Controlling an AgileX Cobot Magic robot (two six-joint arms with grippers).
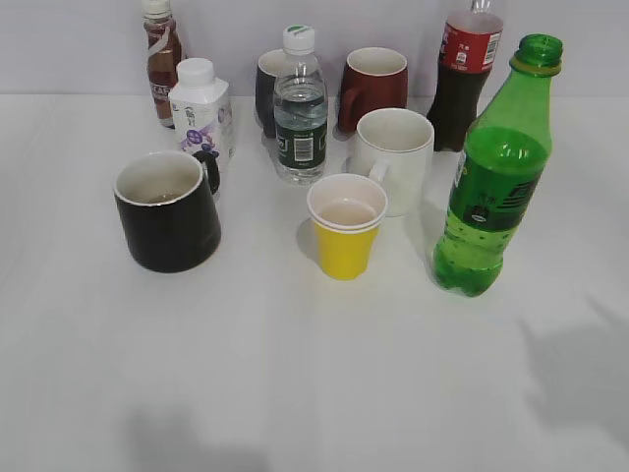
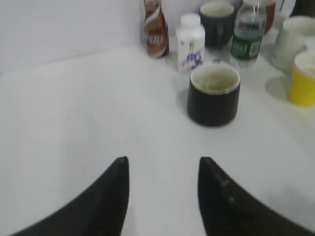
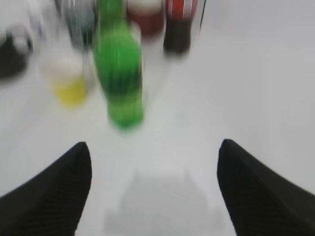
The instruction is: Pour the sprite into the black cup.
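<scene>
sprite at right, black cup at left, paper cup between them

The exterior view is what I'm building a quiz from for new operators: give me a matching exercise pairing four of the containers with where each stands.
Things:
1. sprite
2. black cup
3. yellow cup
4. cola bottle

Places:
A. back row, far right
B. front left, apart from the others
C. centre, just in front of the white mug
D. front right, cap on, upright

Pairs: 1-D, 2-B, 3-C, 4-A
</scene>
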